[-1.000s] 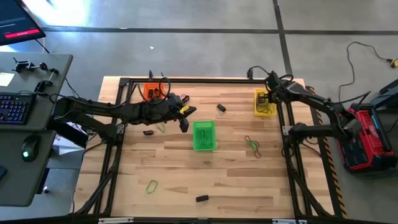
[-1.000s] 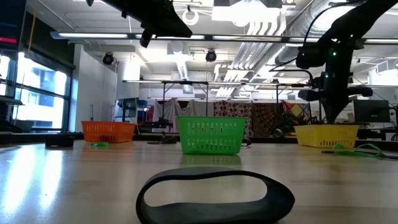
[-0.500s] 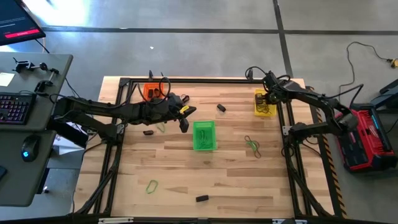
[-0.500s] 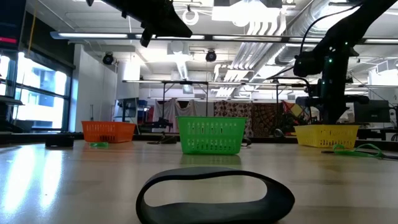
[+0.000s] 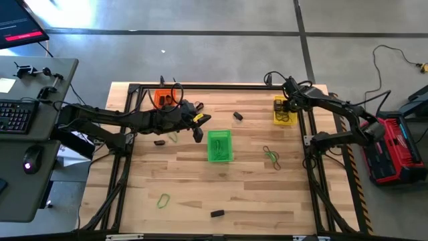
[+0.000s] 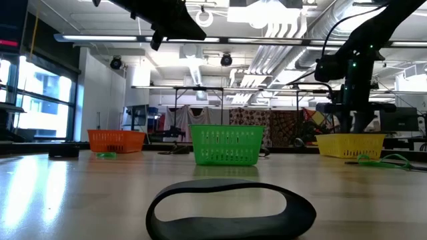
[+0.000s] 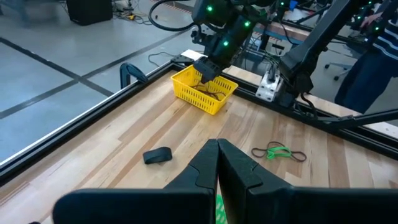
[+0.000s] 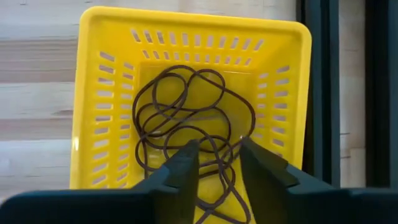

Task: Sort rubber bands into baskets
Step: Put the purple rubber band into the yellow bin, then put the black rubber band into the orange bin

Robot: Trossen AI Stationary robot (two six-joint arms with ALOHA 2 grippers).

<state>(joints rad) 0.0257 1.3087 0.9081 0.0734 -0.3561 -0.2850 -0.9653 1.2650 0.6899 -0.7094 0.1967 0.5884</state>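
Note:
My right gripper [image 8: 217, 149] hangs open over the yellow basket [image 8: 99, 93], pointing down into it. A tangle of dark brown rubber bands [image 8: 186, 112] lies on the basket's floor under its fingers. My left gripper [image 7: 217, 146] is shut on nothing and hovers above the table [image 5: 198, 136], between the orange basket [image 5: 162, 99] and the green basket [image 5: 219, 146]. Loose rubber bands lie on the table: a green and dark bunch [image 5: 272, 155], a green loop [image 5: 164, 199] and small black bundles [image 5: 237, 116].
The yellow basket stands at the far right by the black frame rail [image 8: 320, 93]. A green band [image 5: 174, 137] and a black bundle [image 5: 159, 142] lie under the left arm. Another black bundle [image 5: 217, 213] lies near the front edge; in the low view it is the wide black loop [image 6: 230, 210].
My right gripper has tipped slightly and settled a little lower over the yellow basket.

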